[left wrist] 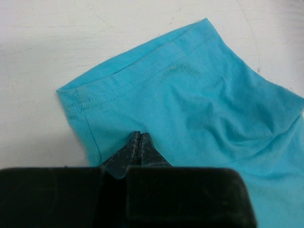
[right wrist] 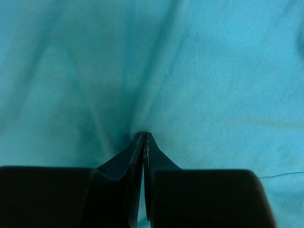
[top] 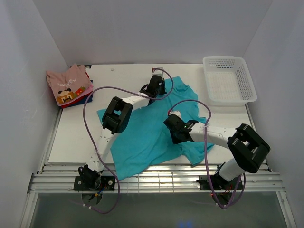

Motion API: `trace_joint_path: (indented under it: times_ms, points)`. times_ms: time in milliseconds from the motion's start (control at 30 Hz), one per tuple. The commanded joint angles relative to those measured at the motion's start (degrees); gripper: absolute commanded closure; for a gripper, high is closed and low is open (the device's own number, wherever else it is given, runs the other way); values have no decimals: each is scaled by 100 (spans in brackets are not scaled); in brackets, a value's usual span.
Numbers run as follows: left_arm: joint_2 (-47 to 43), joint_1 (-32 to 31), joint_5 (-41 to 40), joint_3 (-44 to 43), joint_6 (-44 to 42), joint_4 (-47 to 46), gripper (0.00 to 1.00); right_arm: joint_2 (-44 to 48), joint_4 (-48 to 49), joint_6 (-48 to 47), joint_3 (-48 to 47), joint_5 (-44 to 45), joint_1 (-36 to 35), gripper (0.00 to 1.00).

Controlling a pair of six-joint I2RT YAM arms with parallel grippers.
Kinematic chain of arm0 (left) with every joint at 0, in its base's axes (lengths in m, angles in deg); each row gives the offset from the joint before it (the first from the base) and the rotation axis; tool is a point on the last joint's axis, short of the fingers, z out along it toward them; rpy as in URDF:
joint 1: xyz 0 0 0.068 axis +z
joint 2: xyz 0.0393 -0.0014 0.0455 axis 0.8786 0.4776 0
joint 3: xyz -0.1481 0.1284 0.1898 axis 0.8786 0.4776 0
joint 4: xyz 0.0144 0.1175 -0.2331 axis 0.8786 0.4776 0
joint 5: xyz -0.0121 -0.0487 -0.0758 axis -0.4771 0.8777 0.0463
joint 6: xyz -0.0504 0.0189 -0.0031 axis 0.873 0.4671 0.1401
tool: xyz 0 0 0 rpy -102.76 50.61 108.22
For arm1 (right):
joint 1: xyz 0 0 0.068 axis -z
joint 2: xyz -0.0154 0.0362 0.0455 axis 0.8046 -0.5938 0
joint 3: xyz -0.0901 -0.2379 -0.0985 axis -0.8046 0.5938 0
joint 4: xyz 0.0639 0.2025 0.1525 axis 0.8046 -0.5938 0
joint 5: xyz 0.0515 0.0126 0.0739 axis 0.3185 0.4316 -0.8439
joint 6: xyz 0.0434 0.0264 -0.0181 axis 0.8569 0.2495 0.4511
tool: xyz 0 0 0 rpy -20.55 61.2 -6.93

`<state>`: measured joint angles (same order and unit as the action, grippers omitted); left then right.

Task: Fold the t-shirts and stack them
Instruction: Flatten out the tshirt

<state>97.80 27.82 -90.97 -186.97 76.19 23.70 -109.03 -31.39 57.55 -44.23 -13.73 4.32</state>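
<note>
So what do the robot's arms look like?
The left arm and right arm are white tubes with chunky black joint blocks. A thin purple cable loops along each. The fingers are black and taper to points.

Both the left pincer (left wrist: 141, 135) and the right pincer (right wrist: 145, 135) are black. The teal t-shirt (top: 142, 137) beneath them is plain, with matching hem stitching ahead of the left pincer. Far to that pincer's left, the folded stack (top: 69, 85) shows pink with a brown, yellow and red pixel-block graphic over red and dark blue. Beyond the right pincer, the mesh basket (top: 228, 85) is white.
</note>
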Motion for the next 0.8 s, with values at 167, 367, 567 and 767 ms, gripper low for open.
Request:
trace_joint_path:
  times_ms: [167, 367, 567, 767]
  points:
    - [643, 209, 402, -1016, -5, 960, 100, -497, -318, 769, -326, -297, -857, 92]
    - [1144, 218, 710, -1817, -215, 1259, 100, -691, -608, 910, -748, -165, -1174, 92]
    - [1487, 218, 1104, -2458, -356, 1242, 100, -656, -696, 919, -1003, -156, -1236, 92]
    - [787, 70, 1370, -1618, -750, 163, 100, -402, -1222, 937, -1572, 967, -1262, 91]
